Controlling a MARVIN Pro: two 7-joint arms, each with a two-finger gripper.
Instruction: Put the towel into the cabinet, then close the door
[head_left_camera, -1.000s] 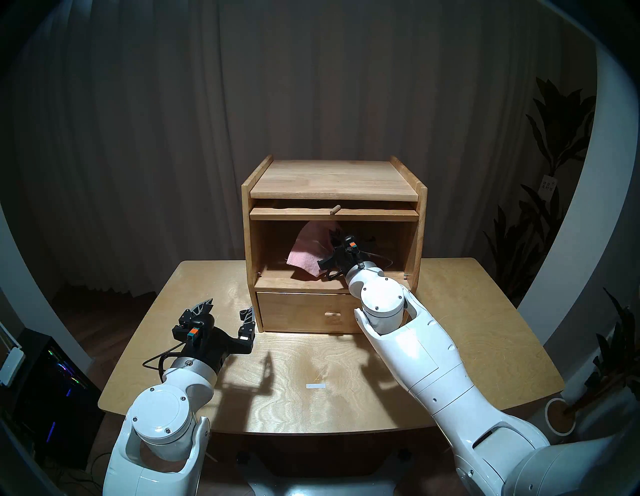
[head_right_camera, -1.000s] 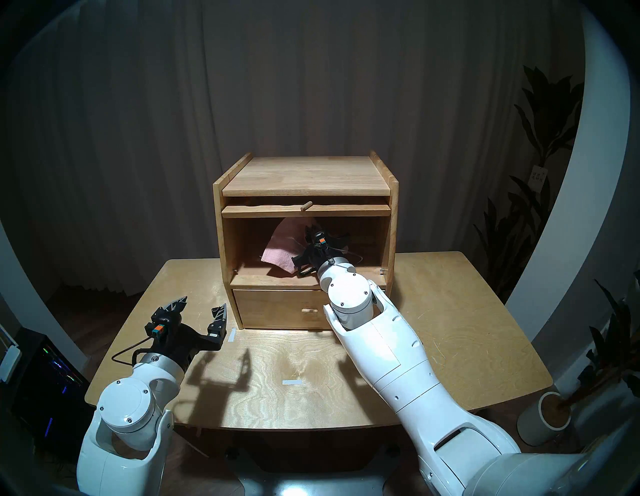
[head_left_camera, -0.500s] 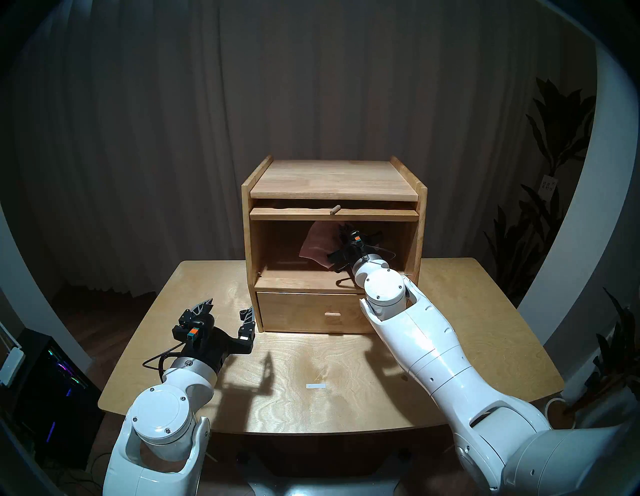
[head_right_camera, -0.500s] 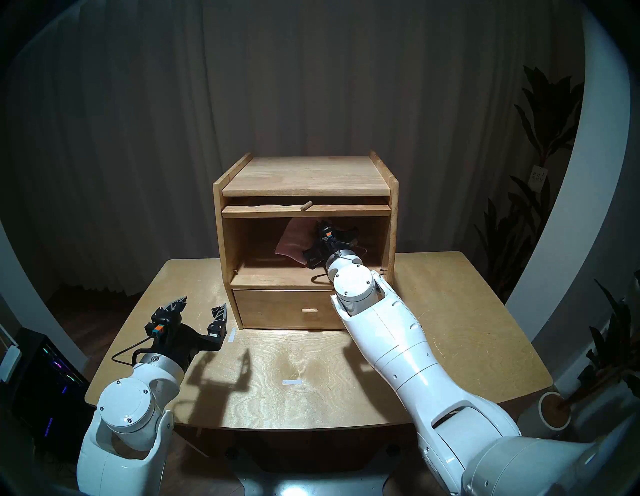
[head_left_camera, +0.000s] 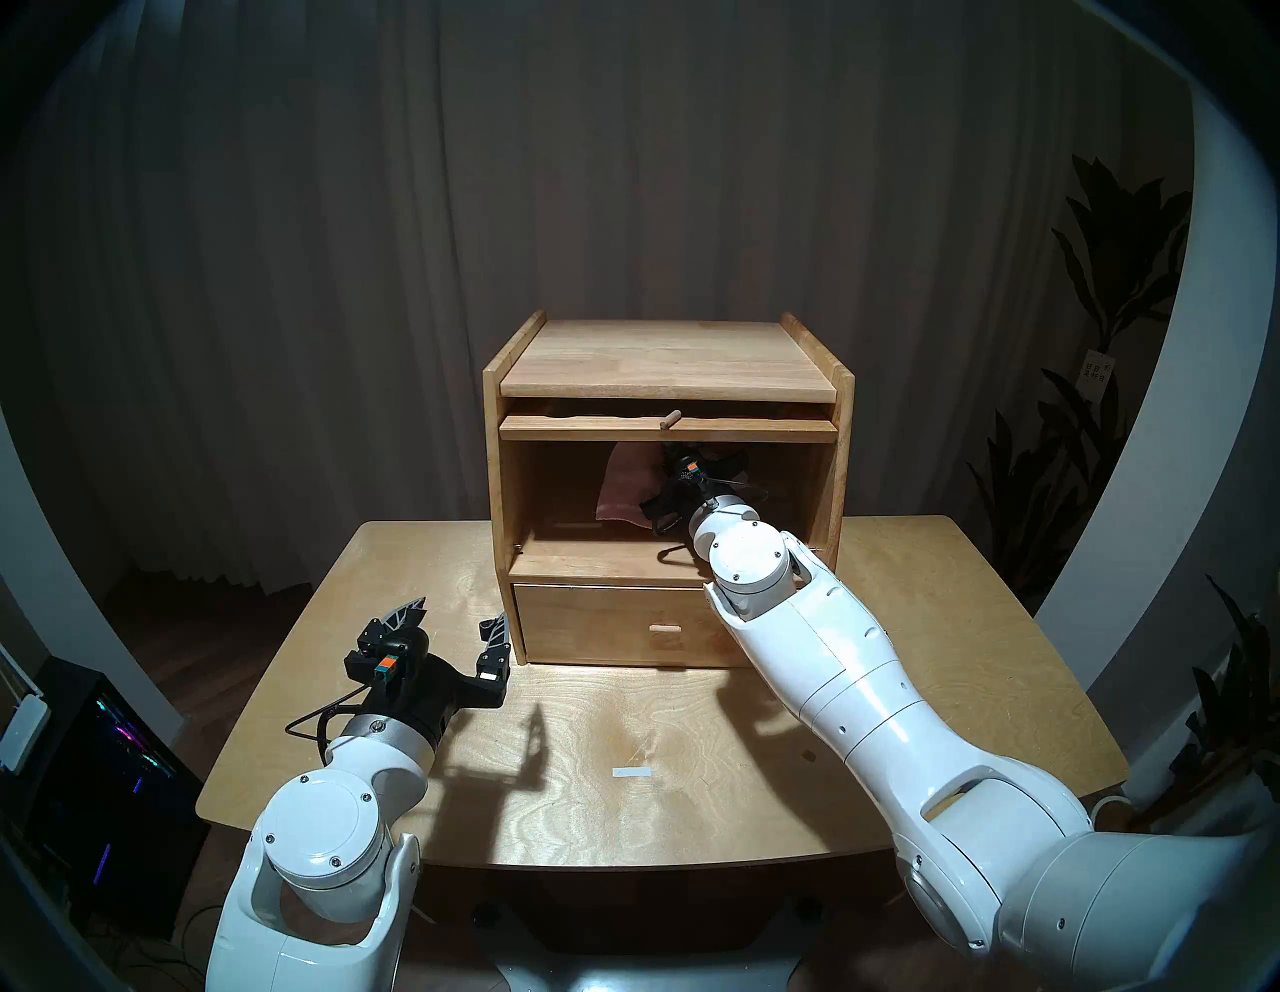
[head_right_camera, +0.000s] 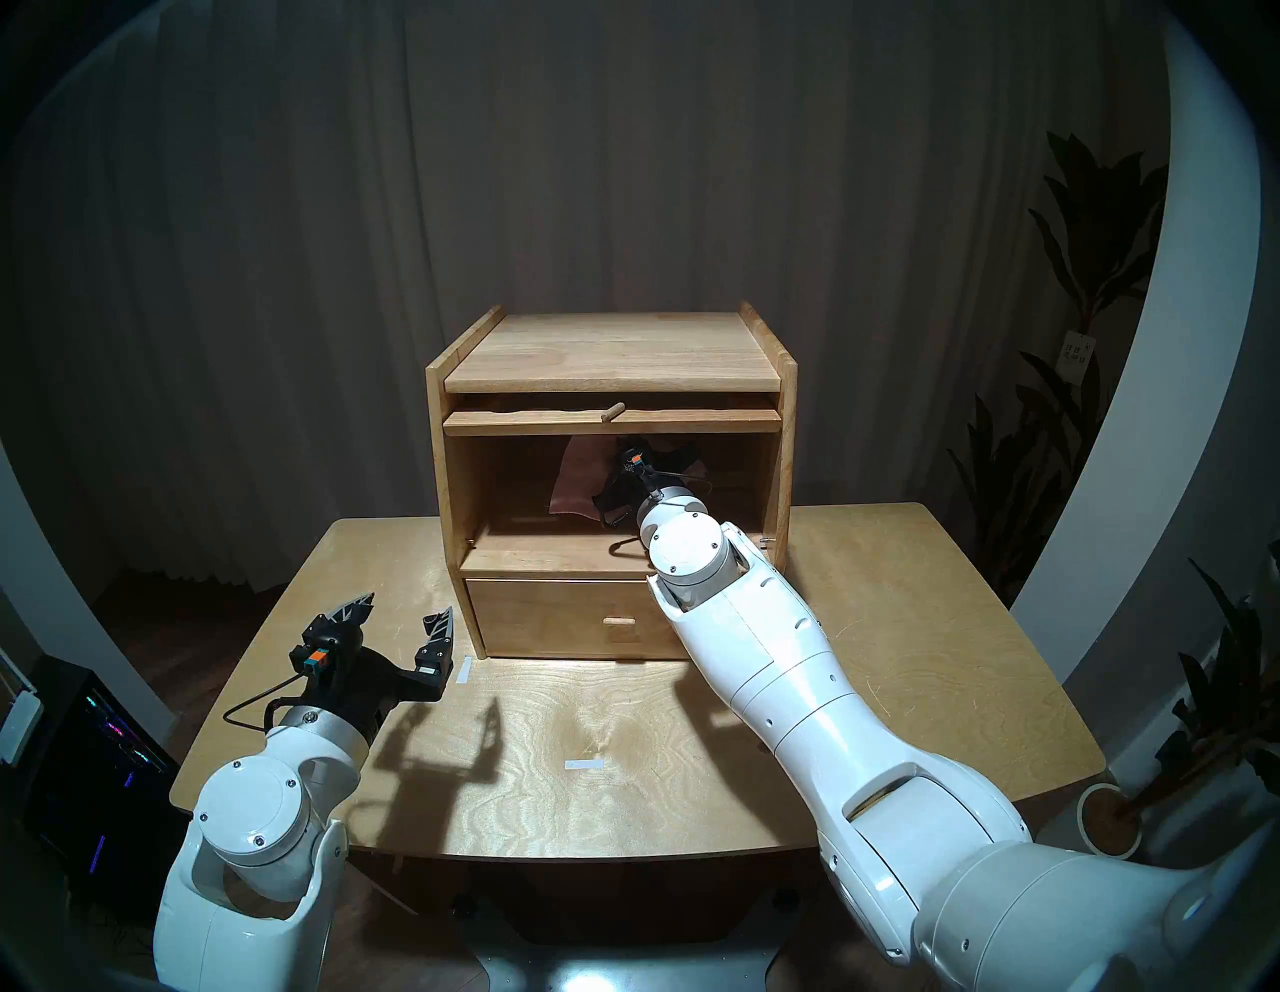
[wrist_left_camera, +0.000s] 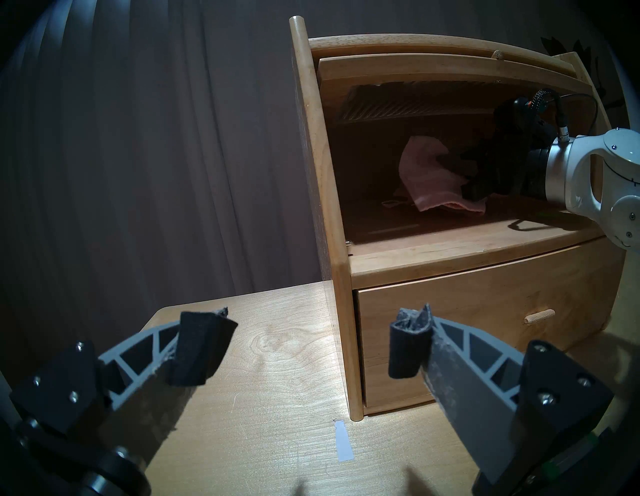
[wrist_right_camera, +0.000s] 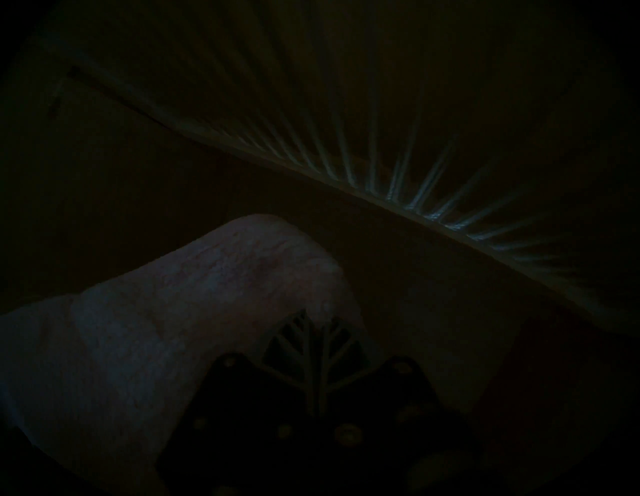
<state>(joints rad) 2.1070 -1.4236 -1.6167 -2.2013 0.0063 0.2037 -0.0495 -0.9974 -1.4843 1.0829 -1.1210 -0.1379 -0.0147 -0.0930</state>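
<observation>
The light wooden cabinet (head_left_camera: 841, 443) stands at the back of the table with its upper compartment open. The door (head_left_camera: 589, 429) lies flipped up flat under the top board, its peg knob (head_left_camera: 670, 418) pointing forward and its ribbed glass (wrist_left_camera: 398, 104) facing down. My right gripper (wrist_right_camera: 313, 325) is deep inside the compartment, shut on the pink towel (head_left_camera: 623, 492). The towel (wrist_left_camera: 426, 173) hangs from it to the left. Its lower edge is close to the compartment floor; I cannot tell whether it touches. My left gripper (head_left_camera: 457, 616) hovers open and empty over the table, left of the drawer.
The bottom drawer (head_left_camera: 609, 623) is shut, with its pull (head_left_camera: 663, 629) facing me. A white tape strip (head_left_camera: 632, 771) lies on the table (head_left_camera: 554, 817); another tape strip (wrist_left_camera: 344, 441) lies by the cabinet's left corner. Plants (head_left_camera: 1108, 312) stand at the right, a computer case (head_left_camera: 104, 762) at the left.
My right arm has reached further into the upper compartment, carrying the towel back into the shadow. The left arm has not moved.
</observation>
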